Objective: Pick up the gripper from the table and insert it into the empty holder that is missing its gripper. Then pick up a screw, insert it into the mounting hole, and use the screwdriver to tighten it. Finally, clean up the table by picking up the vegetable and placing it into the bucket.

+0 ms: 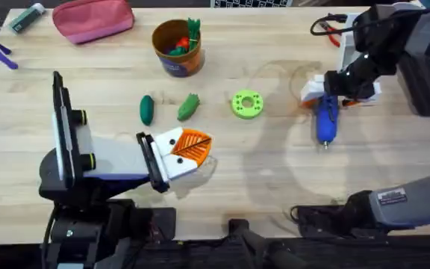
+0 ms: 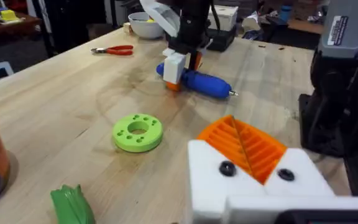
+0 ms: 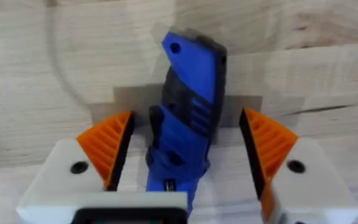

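The blue screwdriver (image 1: 325,119) lies flat on the table at the right. My right gripper (image 1: 328,91) is open over its rear end, and the orange pads (image 3: 107,142) stand either side of the blue body (image 3: 188,118) with small gaps. My left gripper (image 1: 198,145) rests low near the table's middle, its two orange pads (image 2: 244,146) pressed together on white holders (image 2: 210,180), each with a dark screw head. Two green vegetables (image 1: 147,109) (image 1: 189,107) lie in front of the orange bucket (image 1: 178,48), which holds more vegetables.
A green disc (image 1: 246,104) with a centre hole lies between the vegetables and the screwdriver. Red pliers (image 2: 114,50) and a white bowl (image 2: 143,25) are at the far right. A pink pouch (image 1: 92,19) and pens lie at the back left.
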Motion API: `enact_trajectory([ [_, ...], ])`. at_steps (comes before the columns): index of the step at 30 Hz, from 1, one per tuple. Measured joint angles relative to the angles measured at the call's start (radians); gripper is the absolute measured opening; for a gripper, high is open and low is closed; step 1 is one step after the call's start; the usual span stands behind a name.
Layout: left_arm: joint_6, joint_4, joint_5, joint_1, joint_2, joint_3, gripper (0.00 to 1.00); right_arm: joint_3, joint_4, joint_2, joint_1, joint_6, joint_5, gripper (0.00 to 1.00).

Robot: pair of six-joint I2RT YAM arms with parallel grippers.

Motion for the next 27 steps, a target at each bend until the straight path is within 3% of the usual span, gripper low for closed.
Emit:
enact_trajectory([
  [5, 0.000, 0.000, 0.000, 0.000, 0.000, 0.000, 0.007, 0.000, 0.000, -0.001, -0.001, 0.001, -0.001, 0.974],
  [16, 0.000, 0.000, 0.000, 0.000, 0.000, 0.000, 0.007, 0.000, 0.007, 0.001, 0.001, 0.005, -0.016, 0.725],
  [21, 0.000, 0.000, 0.000, 0.000, 0.000, 0.000, 0.007, 0.000, 0.009, 0.002, 0.001, 0.005, -0.016, 0.538],
  [27, 0.000, 0.000, 0.000, 0.000, 0.000, 0.000, 0.007, 0.000, 0.011, 0.004, 0.001, 0.005, -0.011, 0.104],
])
